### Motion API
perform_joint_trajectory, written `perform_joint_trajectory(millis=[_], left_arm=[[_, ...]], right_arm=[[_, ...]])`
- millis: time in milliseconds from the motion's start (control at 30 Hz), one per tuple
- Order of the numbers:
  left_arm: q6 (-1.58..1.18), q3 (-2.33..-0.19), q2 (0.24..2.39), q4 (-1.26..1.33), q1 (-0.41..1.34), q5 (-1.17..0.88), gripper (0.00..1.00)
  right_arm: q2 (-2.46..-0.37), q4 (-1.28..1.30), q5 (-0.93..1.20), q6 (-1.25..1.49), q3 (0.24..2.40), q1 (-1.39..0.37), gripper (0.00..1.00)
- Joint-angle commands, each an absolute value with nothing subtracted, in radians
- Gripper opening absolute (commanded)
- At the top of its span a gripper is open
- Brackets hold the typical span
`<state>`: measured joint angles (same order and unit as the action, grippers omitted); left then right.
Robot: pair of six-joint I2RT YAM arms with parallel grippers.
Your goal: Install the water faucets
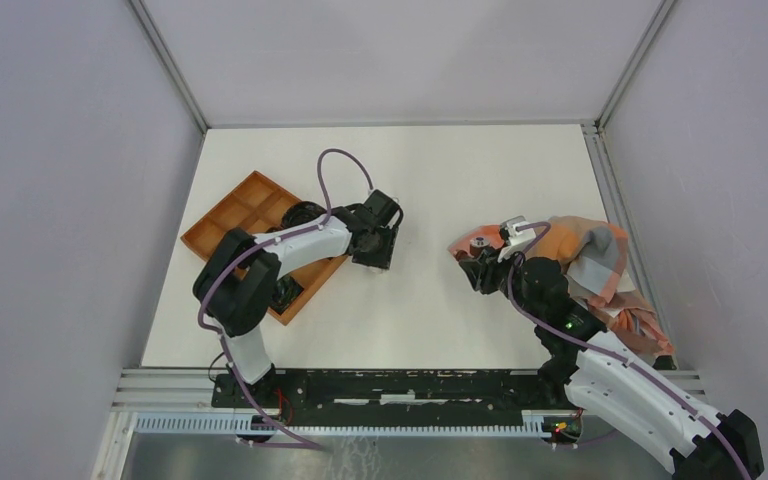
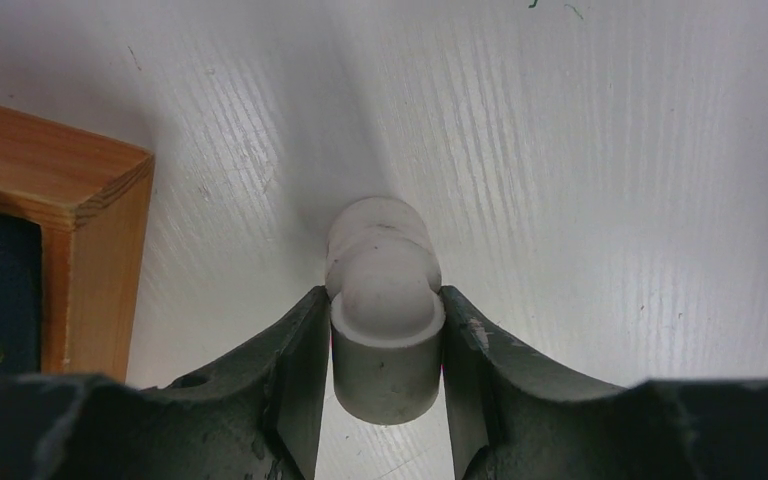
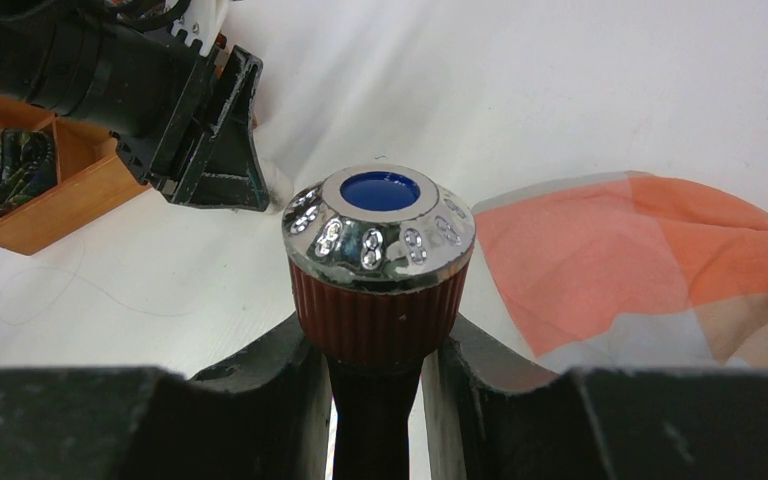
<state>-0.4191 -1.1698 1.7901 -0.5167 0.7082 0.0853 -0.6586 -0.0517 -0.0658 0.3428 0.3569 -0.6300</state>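
A: How will the tap [image 3: 378, 300] handle?

B: Light, stiff, I think, but the chrome knob [image 3: 378, 225] looks slippery (better to grip below it). The right gripper [image 3: 375, 350] holds it there, between its fingers.

A: And around?

B: The left gripper [image 2: 385, 335] straddles a white elbow [image 2: 382, 280]. A tray [image 2: 70, 190] lies left of those fingers, and a cloth [image 3: 640, 260] right of the tap.

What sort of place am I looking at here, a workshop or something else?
Probably a robot test booth: plain grey walls box in a white table, two arms are bolted to its near edge, and a wooden parts tray sits there.
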Motion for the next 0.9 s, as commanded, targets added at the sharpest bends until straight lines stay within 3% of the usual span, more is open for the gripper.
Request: perform_joint_trajectory(millis=[0, 133, 400, 467, 667, 767, 867], left_arm=[[-0.394, -1.205, 1.811, -0.488, 0.705, 0.116, 0.48], [-0.393, -1.215, 1.830, -0.500, 0.706, 0.111, 0.54], [-0.390, -1.222, 1.840, -0.497, 0.706, 0.103, 0.54], [-0.393, -1.224, 1.840, -0.498, 0.706, 0.108, 0.48], [-0.384, -1.255, 1.827, -0.530, 0.707, 0.096, 0.04], [-0.326, -1.302, 1.781, -0.565, 0.700, 0.017, 0.02], [-0.265, -1.334, 1.711, -0.582, 0.651, -0.209, 0.02]], right_arm=[[-0.654, -0.108, -0.054, 0.339, 0.401, -0.629, 0.00], [-0.655, -0.109, -0.046, 0.340, 0.396, -0.629, 0.00], [-0.655, -0.115, -0.033, 0.340, 0.390, -0.629, 0.00], [-0.655, -0.117, -0.030, 0.339, 0.391, -0.629, 0.00], [-0.655, -0.118, -0.015, 0.327, 0.388, -0.629, 0.00], [-0.653, -0.128, 0.031, 0.292, 0.395, -0.629, 0.00], [-0.637, -0.123, 0.121, 0.185, 0.425, -0.628, 0.00]])
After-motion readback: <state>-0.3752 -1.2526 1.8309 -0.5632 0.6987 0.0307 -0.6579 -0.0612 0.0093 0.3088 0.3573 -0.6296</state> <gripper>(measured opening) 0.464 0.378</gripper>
